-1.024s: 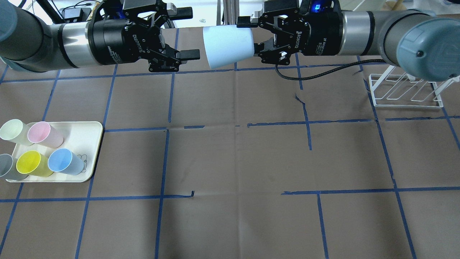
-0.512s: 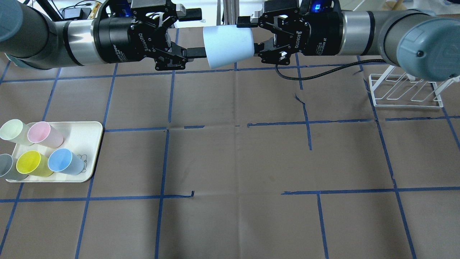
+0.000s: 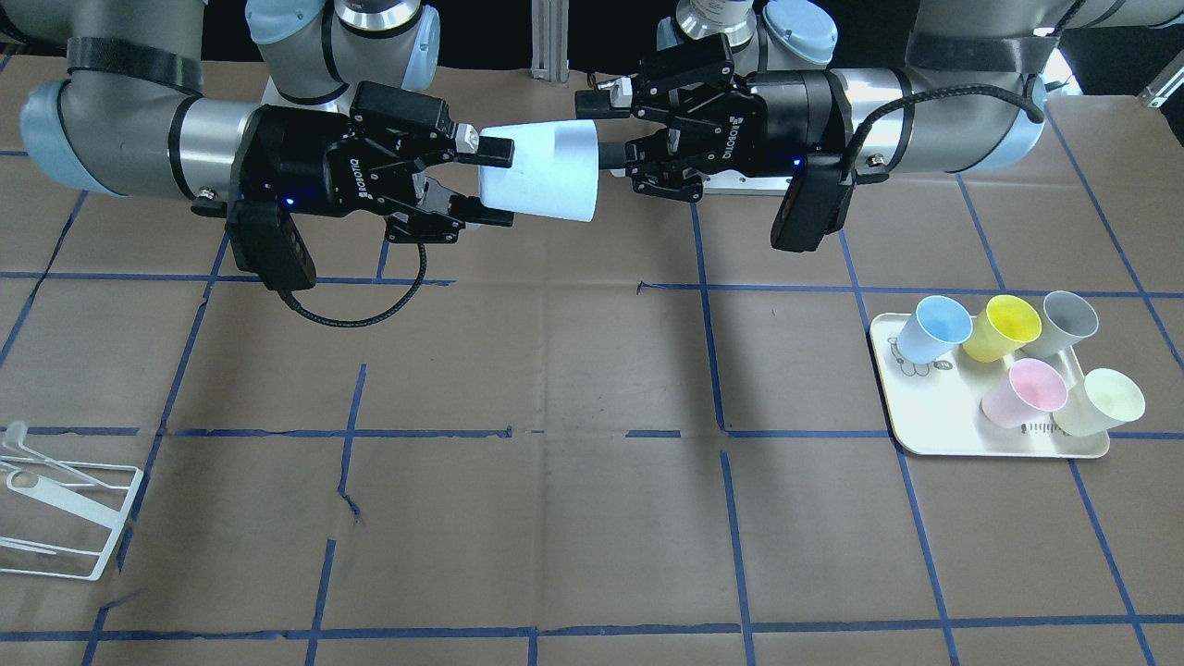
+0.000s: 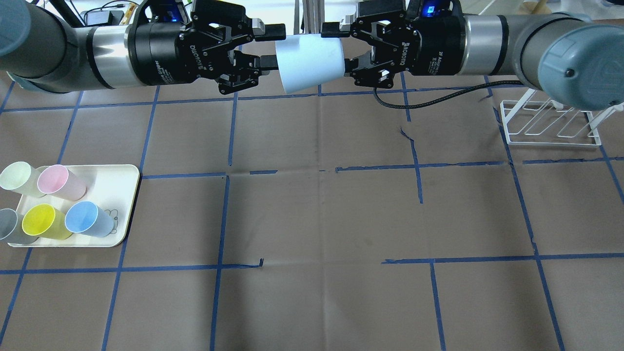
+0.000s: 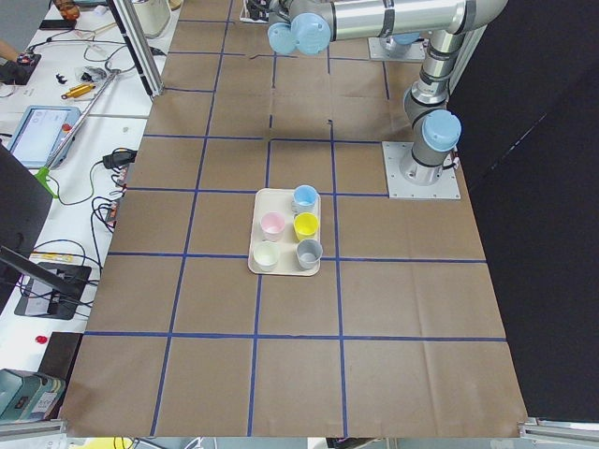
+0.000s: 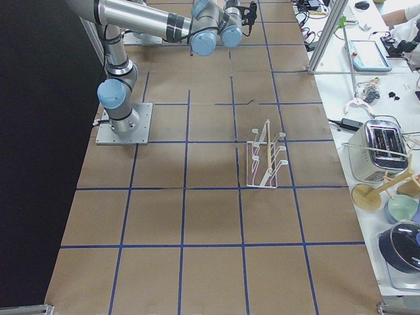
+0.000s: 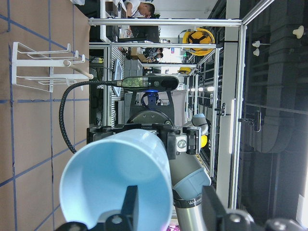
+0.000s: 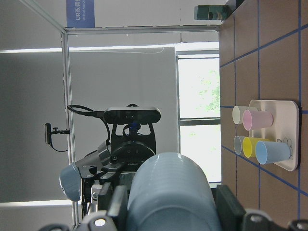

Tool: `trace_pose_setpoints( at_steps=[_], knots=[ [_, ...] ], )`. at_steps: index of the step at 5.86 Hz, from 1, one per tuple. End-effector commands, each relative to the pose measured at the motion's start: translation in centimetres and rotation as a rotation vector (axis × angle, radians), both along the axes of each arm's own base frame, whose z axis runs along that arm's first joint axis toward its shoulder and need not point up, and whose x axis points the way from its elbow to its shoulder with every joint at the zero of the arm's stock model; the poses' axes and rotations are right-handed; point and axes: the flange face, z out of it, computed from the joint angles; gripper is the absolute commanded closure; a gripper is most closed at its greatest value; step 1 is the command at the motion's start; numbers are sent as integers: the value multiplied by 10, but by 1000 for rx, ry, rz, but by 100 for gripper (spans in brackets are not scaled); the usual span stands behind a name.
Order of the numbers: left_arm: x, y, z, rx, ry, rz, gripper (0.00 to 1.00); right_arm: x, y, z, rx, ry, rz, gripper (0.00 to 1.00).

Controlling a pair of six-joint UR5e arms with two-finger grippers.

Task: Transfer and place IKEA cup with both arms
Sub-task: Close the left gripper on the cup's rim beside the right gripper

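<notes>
Brown paper crossed with blue tape covers the table [image 4: 317,219], and you see both grippers meeting in the air above it. Your right gripper [image 4: 340,47] is clamped on the IKEA cup [image 4: 309,63], pinching its narrow base end. The cup lies on its side off the table, its mouth turned toward the left gripper [image 4: 274,46]. That left gripper is spread and straddles the rim: one finger [image 7: 130,204] sits inside the mouth, the other [image 7: 211,207] outside the wall, and the wrist view shows a gap to the wall on each side. Well away from the left gripper, on its outer side and down on the table, a cream tray [image 4: 124,195] carries five more cups, among them a second blue cup [image 4: 84,218]. Behind the right gripper's wrist, a white wire rack [image 4: 551,129] stands on the table.
</notes>
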Motion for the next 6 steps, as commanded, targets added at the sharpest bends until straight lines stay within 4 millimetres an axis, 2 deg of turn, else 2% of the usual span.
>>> trace_pose_setpoints(
  at_steps=[1, 2, 3, 4, 6],
  knots=[
    [0, 1, 0, 1, -1, -2, 46, 0, 0, 0, 0, 0, 0, 81],
    [-10, 6, 2, -7, -1, -21, 47, 0, 0, 0, 0, 0, 0, 81],
    [-15, 6, 0, -7, -2, -34, 56, 0, 0, 0, 0, 0, 0, 81],
    [-12, 7, 1, -10, -6, -37, 86, 0, 0, 0, 0, 0, 0, 81],
    [-10, 6, -5, 0, -5, -32, 100, 0, 0, 0, 0, 0, 0, 81]
  ],
)
